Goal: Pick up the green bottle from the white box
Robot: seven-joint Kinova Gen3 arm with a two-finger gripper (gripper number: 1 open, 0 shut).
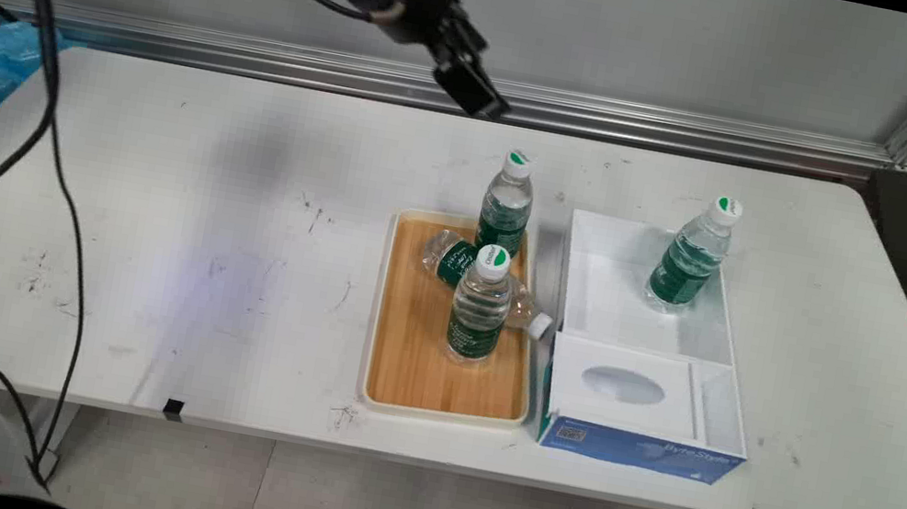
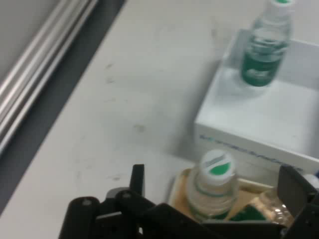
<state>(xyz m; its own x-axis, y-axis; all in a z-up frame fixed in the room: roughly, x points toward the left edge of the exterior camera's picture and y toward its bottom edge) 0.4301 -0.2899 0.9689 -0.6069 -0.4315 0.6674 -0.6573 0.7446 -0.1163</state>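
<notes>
While the hand [image 1: 471, 90] hangs high over the worktop's [image 1: 185, 244] far edge, its fingers [image 2: 137, 179] stand apart with nothing between them. At its 6 o'clock in the main view, well below, sits a wooden tray [image 1: 409, 349] with three bottles. The far bottle [image 1: 506, 203] stands upright at the tray's 12 o'clock edge and is nearest the hand; in the hand view its green-and-white cap shows between the fingers, lower down. A second bottle [image 1: 453, 259] lies on its side across the tray, cap toward 4 o'clock. The near bottle [image 1: 481, 306] stands upright in front of it, touching or just beside it. Left of the tray, at 9 o'clock, the worktop is bare and wide, marked only by scuffs. Right of the tray, just beside it, a white box [image 1: 594, 303] holds a fourth bottle [image 1: 691, 257] upright in its far compartment. Beyond the box at 3 o'clock a strip of worktop runs to the right edge.
</notes>
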